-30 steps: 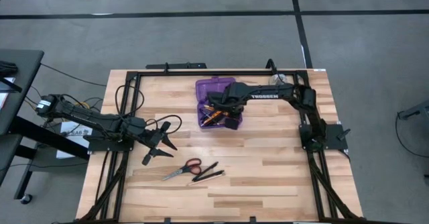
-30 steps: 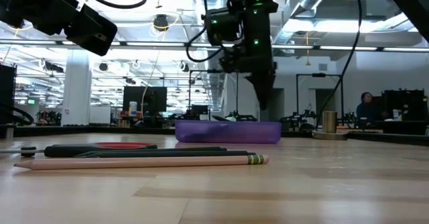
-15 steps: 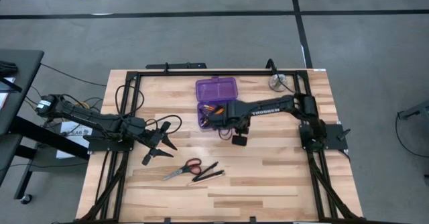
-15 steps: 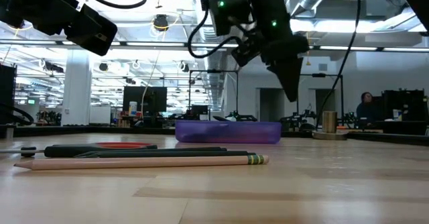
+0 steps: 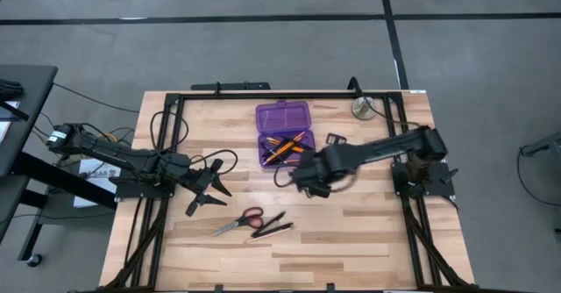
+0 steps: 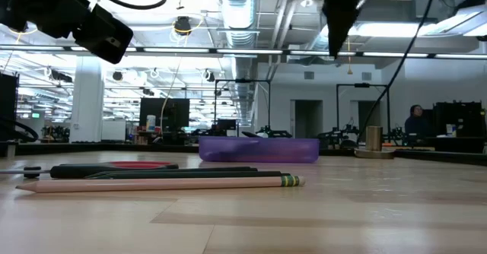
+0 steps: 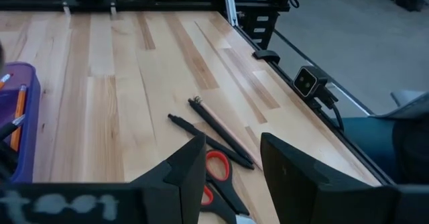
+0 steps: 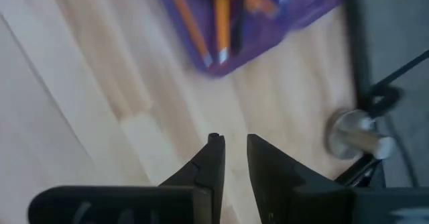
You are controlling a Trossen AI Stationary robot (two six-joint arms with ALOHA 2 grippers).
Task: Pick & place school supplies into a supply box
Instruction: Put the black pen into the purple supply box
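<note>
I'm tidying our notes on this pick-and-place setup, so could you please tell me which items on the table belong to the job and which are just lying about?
Part of the job:
- translucent purple plastic supply box, lid open, with orange pencils inside
- red-handled scissors
- slim black pens beside a pencil with a green-banded end

Just lying about:
- round silver metal disc near the table's far right corner
</note>
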